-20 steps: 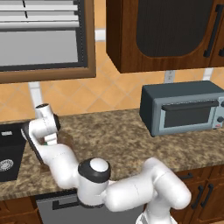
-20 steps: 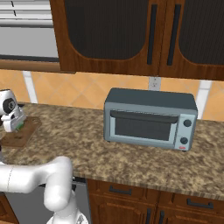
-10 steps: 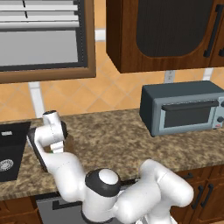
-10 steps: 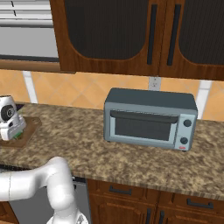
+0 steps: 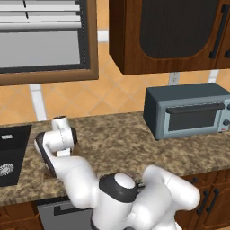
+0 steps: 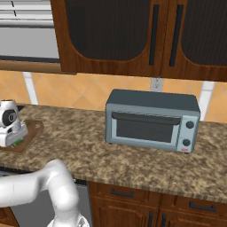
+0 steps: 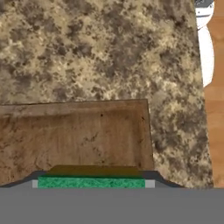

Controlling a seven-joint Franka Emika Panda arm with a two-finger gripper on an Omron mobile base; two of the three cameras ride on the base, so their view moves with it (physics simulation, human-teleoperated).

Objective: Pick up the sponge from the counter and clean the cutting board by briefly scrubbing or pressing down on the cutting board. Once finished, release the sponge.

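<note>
Over the cutting board [image 7: 74, 131], at the left end of the granite tabletop [image 7: 100, 48]: the hand points straight down. In the hand view the green sponge [image 7: 91, 182] spans the gap between the two finger tips, so the jaws [image 7: 91, 183] are closed on the sponge, held fairly wide by its width. A dark shadow lies on the wood just beneath it; cannot tell whether the sponge touches the board or sits just above. The right base view shows the hand low on the board [image 6: 27, 135], with a sliver of green under it. A grey toaster oven [image 6: 151, 119] stands well apart to the right; the black stovetop [image 5: 11, 152] is just left of the board.

Judgement: scrubbing or pressing step in hand, release not yet done.

Risks:
- The sponge sits close to the board's near edge and right corner; a stroke that way could carry it off onto the tabletop.
- Pressing too hard could squeeze the sponge out of the grip or shift the board.
- Releasing while tilted could drop it off the board.
</note>
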